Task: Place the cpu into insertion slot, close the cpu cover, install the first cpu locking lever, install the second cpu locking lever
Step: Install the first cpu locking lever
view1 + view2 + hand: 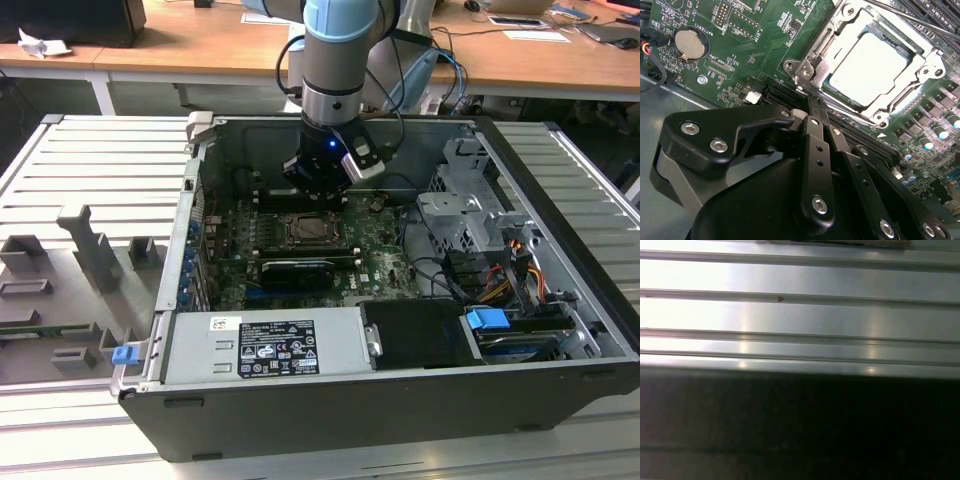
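Below me, my pincer (fingers pressed together, pinching nothing) hovered just beside the corner of the insertion slot, where the cpu lay seated under the closed cpu cover on the green board.

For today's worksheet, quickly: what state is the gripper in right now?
Gripper: shut, holding nothing, its tips at the edge of the cpu cover, which lies closed over the cpu.
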You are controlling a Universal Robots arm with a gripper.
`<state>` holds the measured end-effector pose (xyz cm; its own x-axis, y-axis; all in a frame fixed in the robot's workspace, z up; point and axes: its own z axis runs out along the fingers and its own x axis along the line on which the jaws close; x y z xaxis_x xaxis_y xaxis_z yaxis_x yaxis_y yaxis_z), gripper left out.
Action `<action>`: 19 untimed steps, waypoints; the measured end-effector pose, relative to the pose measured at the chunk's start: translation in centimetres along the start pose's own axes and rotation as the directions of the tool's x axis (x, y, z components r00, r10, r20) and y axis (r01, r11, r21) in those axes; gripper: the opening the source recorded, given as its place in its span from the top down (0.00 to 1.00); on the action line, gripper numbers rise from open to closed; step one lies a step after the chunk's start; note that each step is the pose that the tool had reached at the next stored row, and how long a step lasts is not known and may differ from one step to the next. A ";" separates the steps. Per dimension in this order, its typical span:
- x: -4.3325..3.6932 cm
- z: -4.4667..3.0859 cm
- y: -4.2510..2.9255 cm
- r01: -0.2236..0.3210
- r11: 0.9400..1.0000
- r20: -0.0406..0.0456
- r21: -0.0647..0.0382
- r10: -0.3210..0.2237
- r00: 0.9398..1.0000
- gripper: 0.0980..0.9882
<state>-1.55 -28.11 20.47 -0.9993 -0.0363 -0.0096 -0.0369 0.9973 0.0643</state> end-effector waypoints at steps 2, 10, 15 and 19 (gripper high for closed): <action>0.00 0.02 0.00 0.000 1.000 0.000 0.001 0.000 1.000 0.99; 0.00 0.16 -0.03 0.000 1.000 0.000 0.007 0.000 1.000 0.99; 0.00 0.31 -0.03 0.000 1.000 0.000 0.006 0.000 1.000 0.99; 0.00 -0.05 -0.01 0.000 1.000 0.000 0.006 0.000 1.000 0.99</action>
<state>-1.54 -28.12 20.52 -0.9993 -0.0364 -0.0096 -0.0369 0.9976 0.0580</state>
